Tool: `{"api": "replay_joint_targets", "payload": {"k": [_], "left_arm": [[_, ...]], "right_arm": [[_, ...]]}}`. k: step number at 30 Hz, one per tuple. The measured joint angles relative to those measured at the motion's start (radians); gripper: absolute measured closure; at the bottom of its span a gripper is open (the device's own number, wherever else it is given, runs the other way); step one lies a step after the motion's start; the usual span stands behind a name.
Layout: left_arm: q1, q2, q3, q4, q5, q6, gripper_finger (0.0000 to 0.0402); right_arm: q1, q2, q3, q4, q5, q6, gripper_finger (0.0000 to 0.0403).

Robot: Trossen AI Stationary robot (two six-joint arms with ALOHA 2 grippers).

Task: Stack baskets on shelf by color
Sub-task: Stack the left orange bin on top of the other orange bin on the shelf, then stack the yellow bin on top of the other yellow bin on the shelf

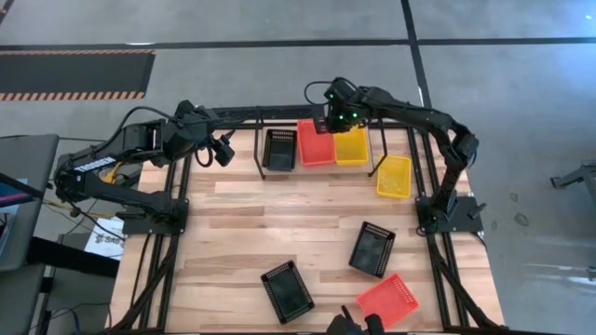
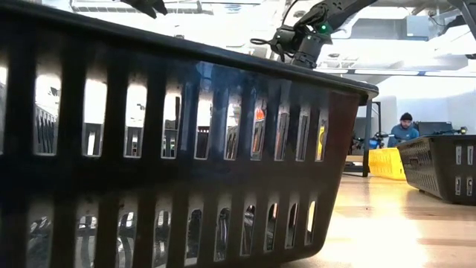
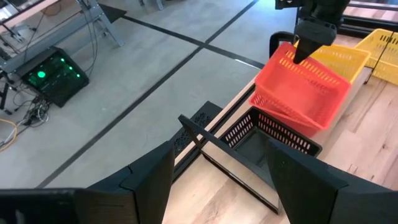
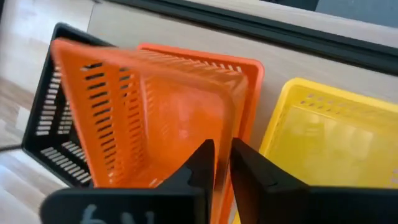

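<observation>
On the shelf (image 1: 279,172) at the table's far edge, a tilted red-orange basket (image 4: 149,118) leans over a second red-orange one (image 4: 242,81), a black basket (image 1: 279,149) on one side and a yellow basket (image 1: 351,145) on the other. The right gripper (image 4: 222,165) pinches the tilted basket's rim between nearly closed fingers. The left gripper (image 3: 217,180) hovers released near the black basket. Loose around the table: another yellow basket (image 1: 394,176), two black (image 1: 372,248) (image 1: 287,290), one red-orange (image 1: 388,299) (the near black one fills the low view).
</observation>
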Motion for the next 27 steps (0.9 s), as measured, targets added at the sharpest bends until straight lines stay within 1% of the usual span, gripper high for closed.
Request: {"api": "replay_joint_targets", "payload": {"k": [4, 11, 14, 16, 19, 21, 22, 27], "left_arm": [[0.000, 0.000, 0.000, 0.001, 0.000, -0.002, 0.0160], [0.000, 0.000, 0.000, 0.001, 0.000, -0.021, 0.0160], [0.000, 0.000, 0.000, 0.001, 0.000, -0.023, 0.0160], [0.000, 0.000, 0.000, 0.001, 0.000, -0.023, 0.0160], [0.000, 0.000, 0.000, 0.001, 0.000, -0.023, 0.0160], [0.000, 0.000, 0.000, 0.000, 0.002, -0.024, 0.0160], [0.000, 0.000, 0.000, 0.000, 0.007, -0.027, 0.0160], [0.000, 0.000, 0.000, -0.009, 0.052, -0.031, 0.0160]], "right_arm": [[0.000, 0.000, 0.000, 0.001, -0.002, -0.018, 0.0323], [-0.001, 0.000, 0.001, 0.062, -0.005, -0.066, 0.0320], [-0.001, 0.000, 0.028, 0.068, -0.017, -0.078, 0.0320], [-0.001, 0.000, 0.061, 0.070, -0.061, -0.114, 0.0320], [-0.001, 0.000, 0.133, 0.051, -0.181, -0.169, 0.0319], [-0.001, -0.001, 0.194, -0.016, -0.257, -0.208, 0.0320], [-0.001, -0.002, 0.225, -0.075, -0.275, -0.229, 0.0322], [0.004, -0.002, 0.388, -0.534, -0.266, -0.326, 0.0328]]}}
